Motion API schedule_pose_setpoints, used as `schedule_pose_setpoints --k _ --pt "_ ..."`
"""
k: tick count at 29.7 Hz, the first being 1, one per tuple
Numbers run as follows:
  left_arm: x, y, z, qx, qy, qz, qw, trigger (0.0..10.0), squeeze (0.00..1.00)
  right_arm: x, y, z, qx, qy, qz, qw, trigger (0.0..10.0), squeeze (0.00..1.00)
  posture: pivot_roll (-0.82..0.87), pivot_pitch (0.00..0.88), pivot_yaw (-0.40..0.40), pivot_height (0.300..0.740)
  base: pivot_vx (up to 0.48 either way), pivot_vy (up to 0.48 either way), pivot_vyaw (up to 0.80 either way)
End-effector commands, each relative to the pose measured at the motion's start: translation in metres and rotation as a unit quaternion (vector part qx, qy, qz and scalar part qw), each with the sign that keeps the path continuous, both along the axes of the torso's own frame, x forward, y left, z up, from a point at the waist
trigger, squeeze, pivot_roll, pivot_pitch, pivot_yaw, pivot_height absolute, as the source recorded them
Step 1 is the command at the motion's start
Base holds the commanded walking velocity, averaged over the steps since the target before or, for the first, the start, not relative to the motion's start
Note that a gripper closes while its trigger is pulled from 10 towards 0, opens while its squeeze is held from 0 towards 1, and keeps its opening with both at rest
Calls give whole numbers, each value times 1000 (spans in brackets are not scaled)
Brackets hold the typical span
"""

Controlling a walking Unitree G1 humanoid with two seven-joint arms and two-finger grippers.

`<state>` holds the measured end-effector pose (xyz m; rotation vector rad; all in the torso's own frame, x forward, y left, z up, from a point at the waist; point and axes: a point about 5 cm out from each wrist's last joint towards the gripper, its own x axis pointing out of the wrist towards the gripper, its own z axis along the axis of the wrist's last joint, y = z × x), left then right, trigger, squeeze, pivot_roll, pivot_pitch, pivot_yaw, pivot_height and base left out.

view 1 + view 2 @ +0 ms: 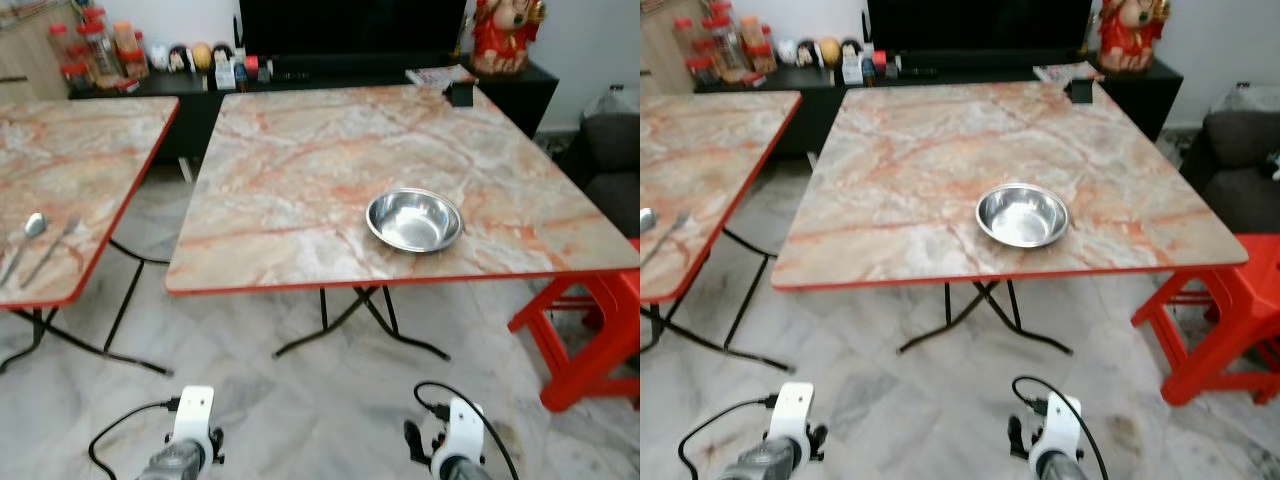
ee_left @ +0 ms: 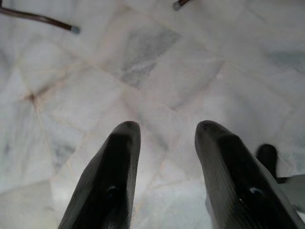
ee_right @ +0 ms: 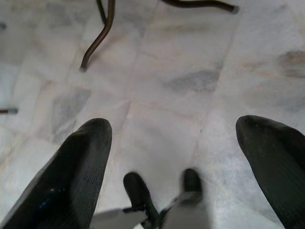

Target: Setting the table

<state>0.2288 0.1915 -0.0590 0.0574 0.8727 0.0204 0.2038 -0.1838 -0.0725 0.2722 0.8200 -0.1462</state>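
Down at the bottom of the head views, both arms hung low over the pale grey marbled tile floor [image 1: 300,400], nothing in either grasp. From the left wrist camera the left gripper [image 2: 167,157] showed its two black fingers apart, only floor between them; from the right wrist camera the right gripper [image 3: 174,157] was spread wide, again with only floor between its fingers, and dark folding table legs [image 3: 102,33] stood on the tiles beyond. Up ahead stood the square folding table with a pink-veined marble-pattern top and red edge [image 1: 300,180], and on it, near its front edge and towards the right, sat the round shiny steel bowl [image 1: 414,220], upright and apparently empty. Off to the robot's left was a second marble-pattern table with the same red trim [image 1: 90,160], and near its front edge lay a steel spoon [image 1: 30,235] and a steel fork [image 1: 55,250] side by side, just apart, well away from the bowl. To the right, a red plastic stool [image 1: 590,330] stood beside the main table, with a dark grey sofa [image 1: 612,160] behind it. At the main table's far right corner rested a small black object [image 1: 459,94]. Furthest back ran a low black cabinet [image 1: 330,85] carrying jars with red lids [image 1: 95,50], small figurines and a red statue [image 1: 505,35] beside a dark television screen [image 1: 350,25].
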Motion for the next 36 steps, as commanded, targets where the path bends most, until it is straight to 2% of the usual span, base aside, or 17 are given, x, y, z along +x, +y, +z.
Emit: schedule_pose_setpoints --k 1,36 --pt "-2 1 -1 0 5 0 1000 10000 0 -5 0 -3 3 8 -5 1000 10000 0 -66 0 42 740 0 480 0" --pt "-1 6 0 3 2 9 1000 10000 0 -5 6 -3 9 8 -5 1000 10000 0 -52 0 47 740 0 480 0"
